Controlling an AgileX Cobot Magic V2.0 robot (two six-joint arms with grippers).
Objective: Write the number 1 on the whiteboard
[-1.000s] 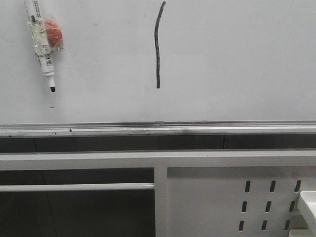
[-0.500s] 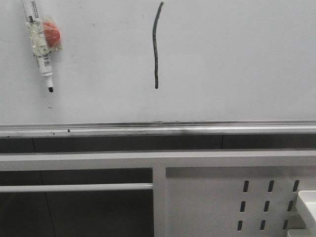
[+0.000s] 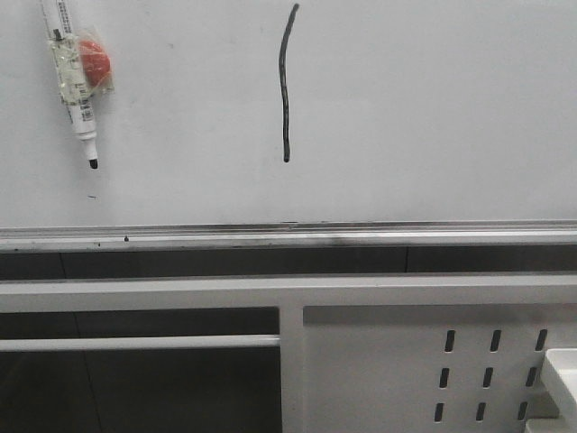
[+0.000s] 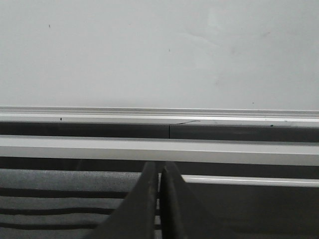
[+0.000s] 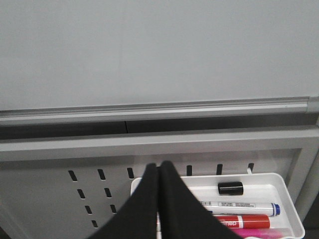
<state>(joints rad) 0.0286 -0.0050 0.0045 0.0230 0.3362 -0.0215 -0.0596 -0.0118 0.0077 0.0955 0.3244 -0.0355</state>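
Number 1 point(image 3: 287, 86) on whiteboard point(image 3: 433, 108) — marker point(image 3: 74, 86) left.

Marker point(image 3: 74, 81) taped to the whiteboard point(image 3: 433, 108) is cut off by the top edge in front view, and its label print is too small to read. White tray point(image 3: 561, 379) is clipped at the right edge there; in right wrist view the right gripper point(image 5: 159, 172) hides the tray's point(image 5: 291, 211) near-left part and the ends of the blue-capped pen point(image 5: 244, 205) and red pen point(image 5: 241, 221). The pink one point(image 5: 254, 232) is cut by the bottom edge.
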